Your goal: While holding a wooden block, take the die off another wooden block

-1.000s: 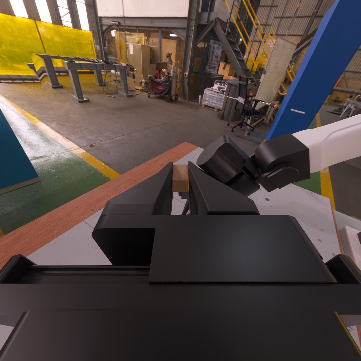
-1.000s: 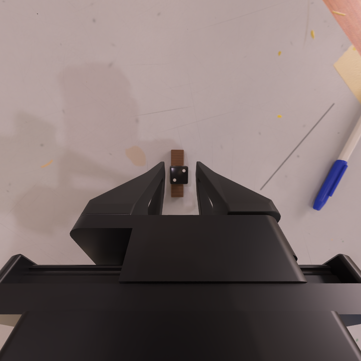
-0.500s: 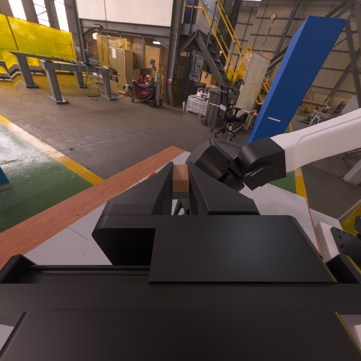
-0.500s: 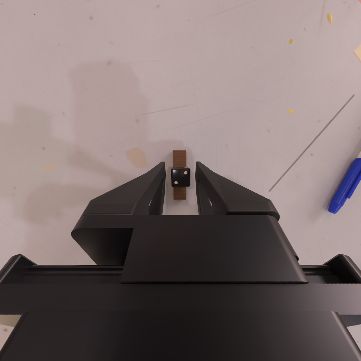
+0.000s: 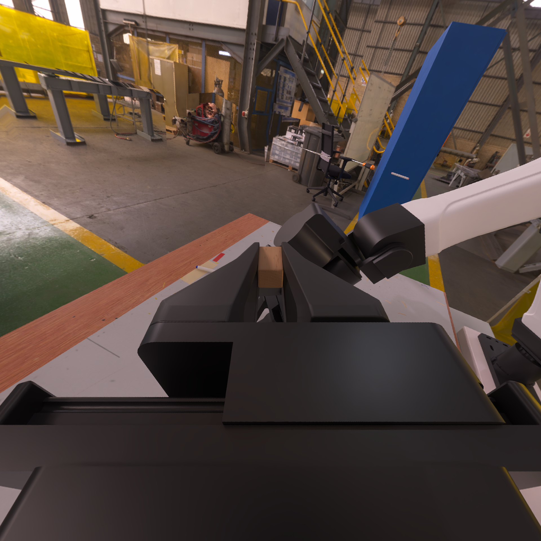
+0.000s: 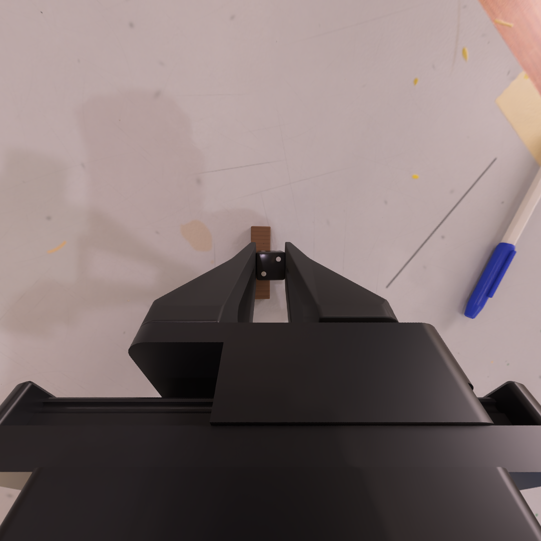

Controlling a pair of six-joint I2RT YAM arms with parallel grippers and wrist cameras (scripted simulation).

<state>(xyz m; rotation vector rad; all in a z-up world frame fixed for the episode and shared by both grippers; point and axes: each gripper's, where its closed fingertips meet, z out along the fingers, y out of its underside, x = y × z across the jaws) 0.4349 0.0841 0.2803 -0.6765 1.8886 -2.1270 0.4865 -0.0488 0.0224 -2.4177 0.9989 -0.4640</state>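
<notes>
Pinching the die with our right gripper, just above the dark block on the table, we risk dragging that block along. Our left gripper clamps the pale block aloft; a slackened grip would drop it.

Both views are unevenly bright and sharp throughout. Straight lines stay straight near the frame edges. On the counter, soft grey arm shadows fall left of the right tool. The die shows a small glare spot.
</notes>
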